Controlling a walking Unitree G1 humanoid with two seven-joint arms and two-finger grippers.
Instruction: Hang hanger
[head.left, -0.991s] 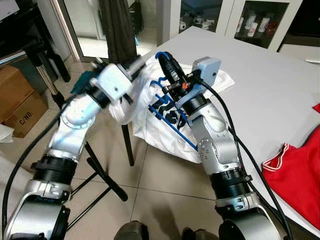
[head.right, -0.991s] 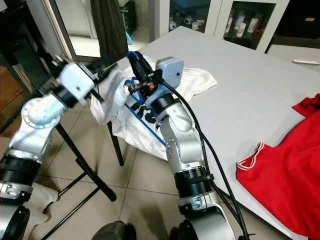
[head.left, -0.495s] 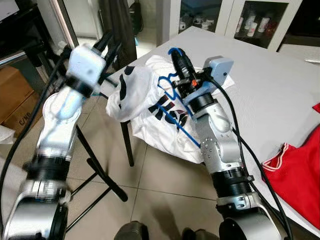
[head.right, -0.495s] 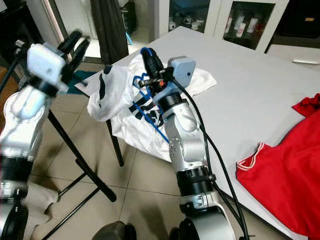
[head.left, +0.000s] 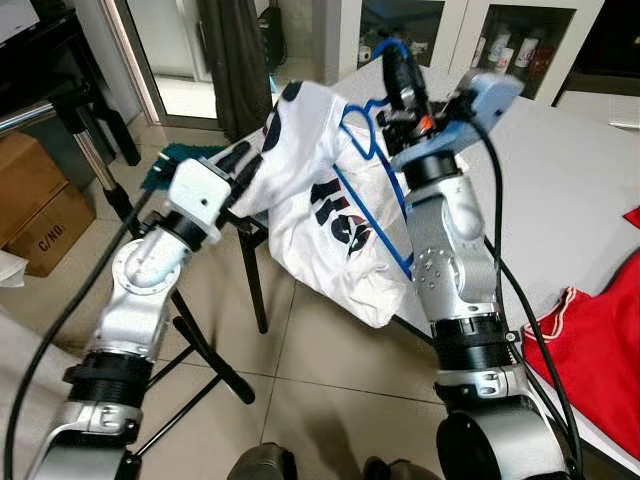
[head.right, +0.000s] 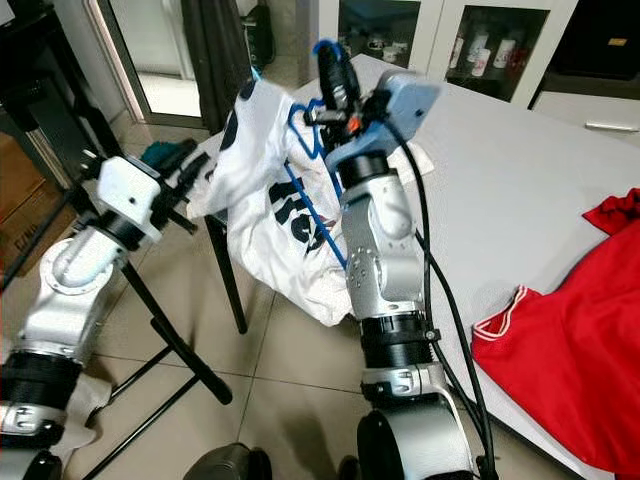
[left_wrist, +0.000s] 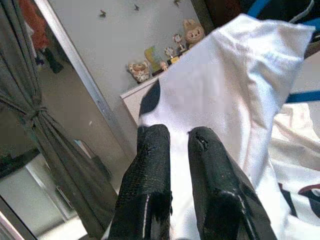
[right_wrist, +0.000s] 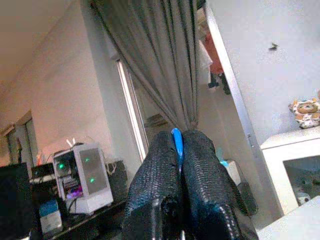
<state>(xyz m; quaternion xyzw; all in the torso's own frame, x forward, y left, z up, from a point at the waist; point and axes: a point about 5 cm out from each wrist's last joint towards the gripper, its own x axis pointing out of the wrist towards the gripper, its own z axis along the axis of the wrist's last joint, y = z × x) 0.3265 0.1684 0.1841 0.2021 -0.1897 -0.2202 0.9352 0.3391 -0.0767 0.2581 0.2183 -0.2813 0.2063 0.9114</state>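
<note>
Table: we see the white table (head.left: 560, 170) stretching far and right, with a red garment (head.left: 600, 330) lying on its near right part.
Shirt: the white T-shirt (head.left: 335, 215) with dark print is only partly on the blue hanger (head.left: 372, 160), raised above the table's left edge and draping down toward the tiled floor (head.left: 310, 400).
Stand: a black stand (head.left: 200, 345) rises on the left, beneath our left arm.
Right gripper: our right gripper (right_wrist: 178, 145) is up high over the table edge, its fingers pinched tight on the hanger's blue hook.
Left gripper: our left gripper (left_wrist: 176, 137) points at the shirt's left shoulder; its fingers (left_wrist: 150, 165) stand a narrow gap apart against the white cloth, and we cannot tell whether they hold any of it.
Background: a grey curtain (head.left: 235, 60) and glass cabinets (head.left: 500, 40) stand far off.
</note>
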